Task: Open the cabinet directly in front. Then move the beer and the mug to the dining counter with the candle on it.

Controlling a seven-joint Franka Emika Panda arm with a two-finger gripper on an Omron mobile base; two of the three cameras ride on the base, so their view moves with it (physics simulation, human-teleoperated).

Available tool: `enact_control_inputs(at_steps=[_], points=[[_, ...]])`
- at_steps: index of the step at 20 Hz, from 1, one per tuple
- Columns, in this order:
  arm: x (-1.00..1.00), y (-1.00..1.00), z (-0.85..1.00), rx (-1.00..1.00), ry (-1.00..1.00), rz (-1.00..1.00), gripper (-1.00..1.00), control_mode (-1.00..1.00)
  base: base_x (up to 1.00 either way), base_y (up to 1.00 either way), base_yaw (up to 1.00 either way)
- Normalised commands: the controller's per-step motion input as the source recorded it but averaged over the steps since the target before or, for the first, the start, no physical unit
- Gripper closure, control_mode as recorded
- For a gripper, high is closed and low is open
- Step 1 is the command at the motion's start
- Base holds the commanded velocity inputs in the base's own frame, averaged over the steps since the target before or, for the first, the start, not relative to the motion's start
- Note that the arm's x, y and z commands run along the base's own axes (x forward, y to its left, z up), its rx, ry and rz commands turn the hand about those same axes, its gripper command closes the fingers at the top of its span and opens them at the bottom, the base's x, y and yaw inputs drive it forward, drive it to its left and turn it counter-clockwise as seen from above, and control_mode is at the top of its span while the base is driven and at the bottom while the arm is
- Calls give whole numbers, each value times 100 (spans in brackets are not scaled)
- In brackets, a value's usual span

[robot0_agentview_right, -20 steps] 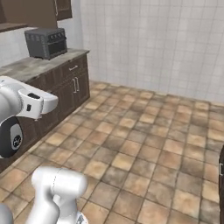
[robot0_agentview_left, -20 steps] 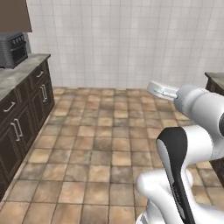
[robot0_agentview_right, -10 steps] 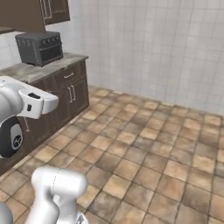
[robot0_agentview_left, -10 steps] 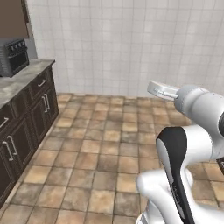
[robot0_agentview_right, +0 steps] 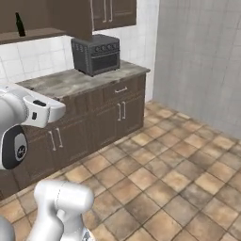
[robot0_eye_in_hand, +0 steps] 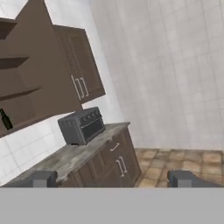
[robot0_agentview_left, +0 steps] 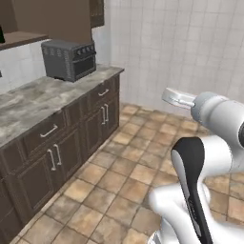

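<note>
Basically beer point(robot0_agentview_right: 19, 24) is slim, dark, upright on cabinet point(robot0_eye_in_hand: 26, 87) shelf, neck up; gripper point(robot0_eye_in_hand: 112, 178) spread, empty

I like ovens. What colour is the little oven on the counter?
Dark grey toaster oven, clearest in the right base view.

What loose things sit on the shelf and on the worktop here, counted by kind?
Bottle on the open cabinet shelf: 1
Toaster oven on the stone worktop: 1
Total: 2
</note>
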Motion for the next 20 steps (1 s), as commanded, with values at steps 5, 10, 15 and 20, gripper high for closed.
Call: enact_control_inputs(at_steps=[5, 10, 15, 20], points=[[0, 0, 0, 0, 0, 0, -100, 100, 90, 0, 68], [0, 0, 0, 0, 0, 0, -100, 100, 84, -11, 63], [0, 0, 0, 0, 0, 0, -100, 100, 66, -33, 56], [0, 0, 0, 0, 0, 0, -100, 100, 68, -46, 49]])
